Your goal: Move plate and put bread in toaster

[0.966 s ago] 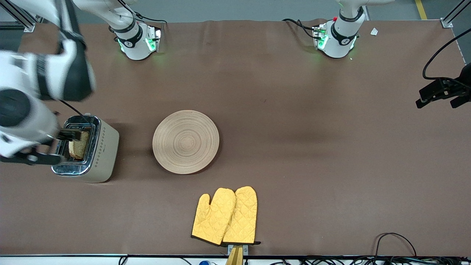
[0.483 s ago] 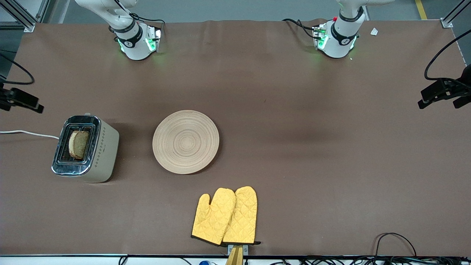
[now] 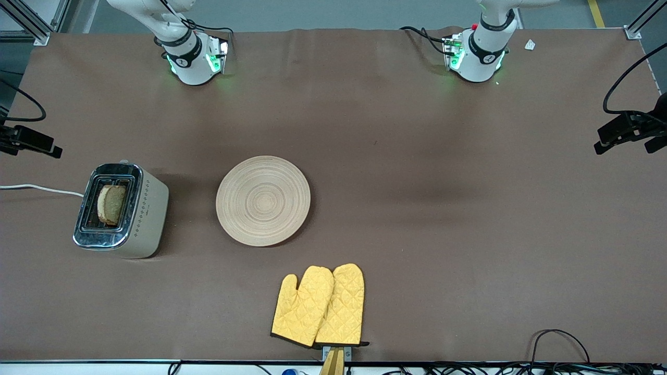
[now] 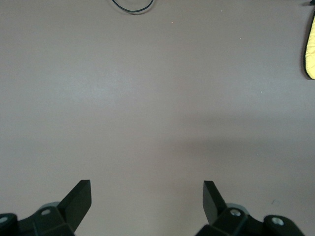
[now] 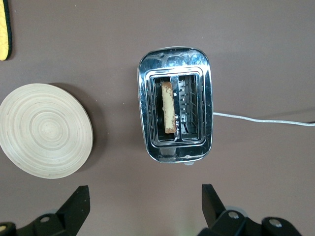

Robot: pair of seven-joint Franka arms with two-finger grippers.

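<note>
Bread (image 5: 168, 106) upright in toaster (image 5: 175, 104) slot

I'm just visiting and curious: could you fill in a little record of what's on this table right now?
bread: standing in one slot of the toaster
plate: bare, beside the toaster
oven mitts: yellow pair, nearer the front camera than the plate
left gripper: jaws open, holding nothing, over bare table
right gripper: jaws open, holding nothing, above the toaster
</note>
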